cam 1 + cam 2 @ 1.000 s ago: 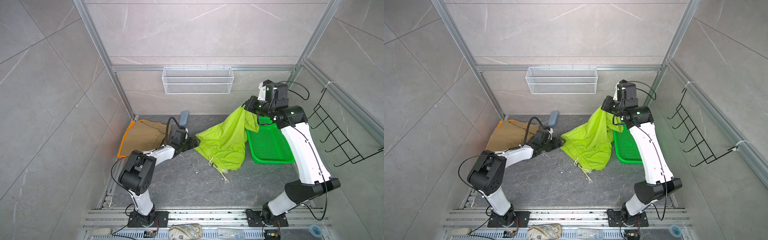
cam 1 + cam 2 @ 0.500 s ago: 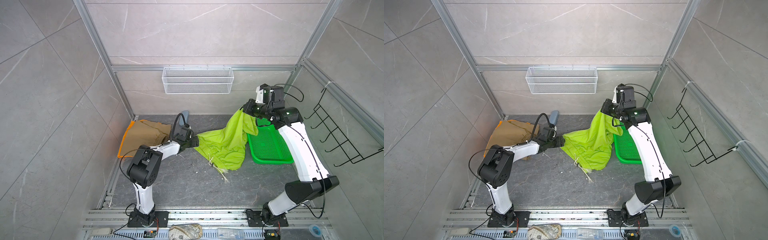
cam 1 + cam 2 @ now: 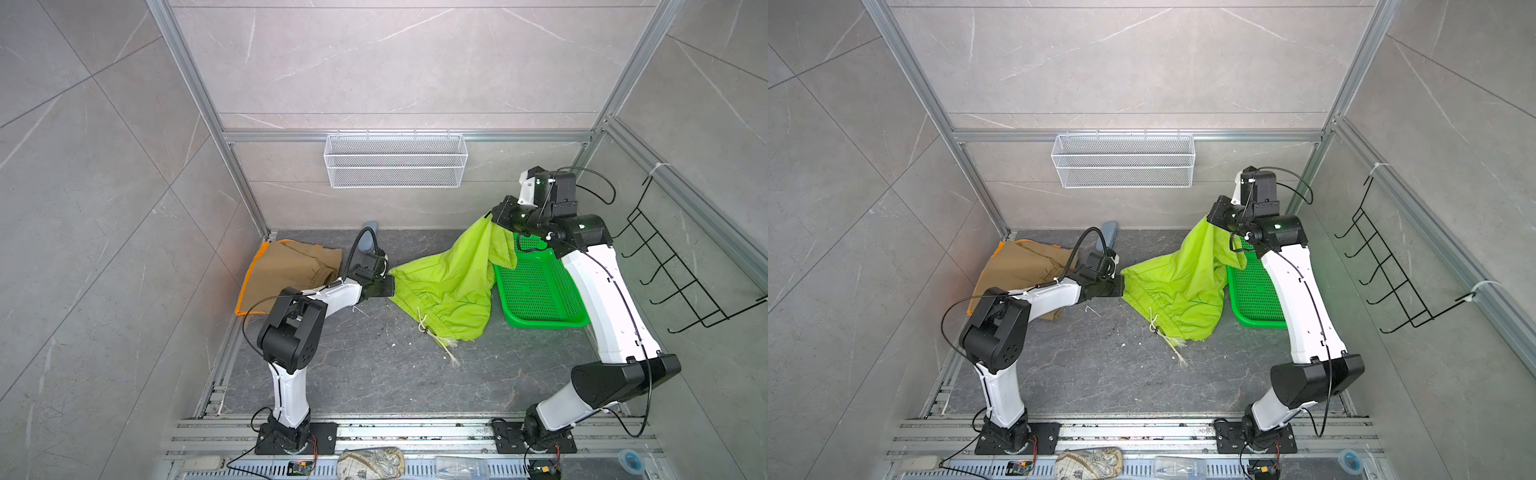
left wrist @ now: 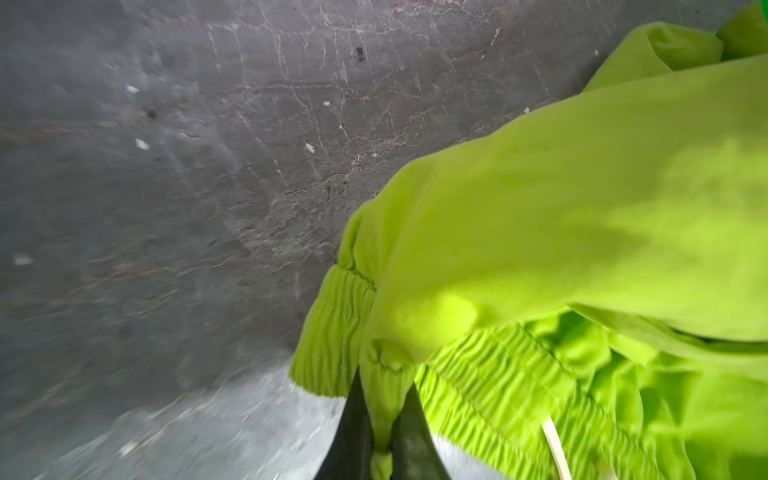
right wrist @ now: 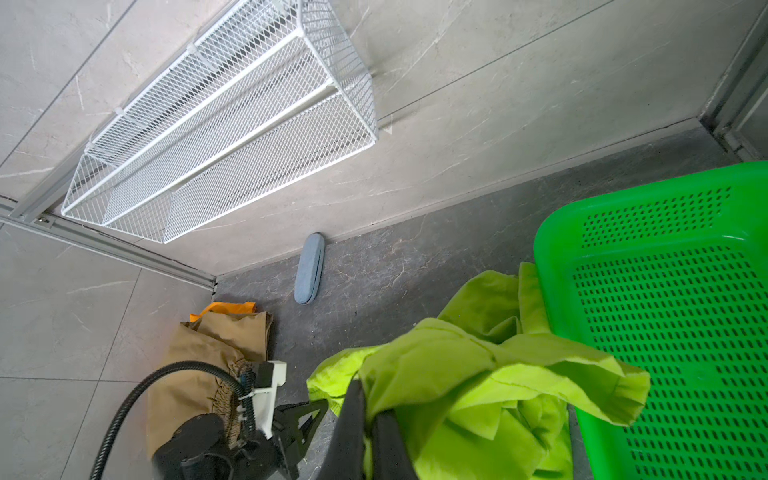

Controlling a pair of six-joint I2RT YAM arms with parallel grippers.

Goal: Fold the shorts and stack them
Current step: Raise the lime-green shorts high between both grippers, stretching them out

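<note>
In both top views the lime green shorts (image 3: 449,282) lie bunched between the two arms over the middle of the tabletop (image 3: 374,374). The left gripper (image 3: 388,286) sits low, pinched shut on one end of the elastic waistband. The right gripper (image 3: 496,216) is raised toward the far right corner, closed on a bunched leg of the cloth. Between them the shorts sag onto the tabletop, the pale drawstring (image 3: 440,340) trailing toward the near edge. One leg drapes over the rim of the green basket (image 3: 540,291) by the right edge. Near the far left corner the khaki shorts (image 3: 291,270) lie on top of the orange shorts (image 3: 248,282), which show only as a border. A blue-grey case (image 3: 368,237) rests at the far edge, below the white wire basket (image 3: 395,160) on the wall. In the left wrist view both dark fingers (image 4: 353,419) squeeze a fold of the ribbed waistband, the stone surface beside it. In the right wrist view the fingers (image 5: 351,419) clamp lime cloth that spills toward the green basket; the khaki and orange pile lies beyond the left arm.
</note>
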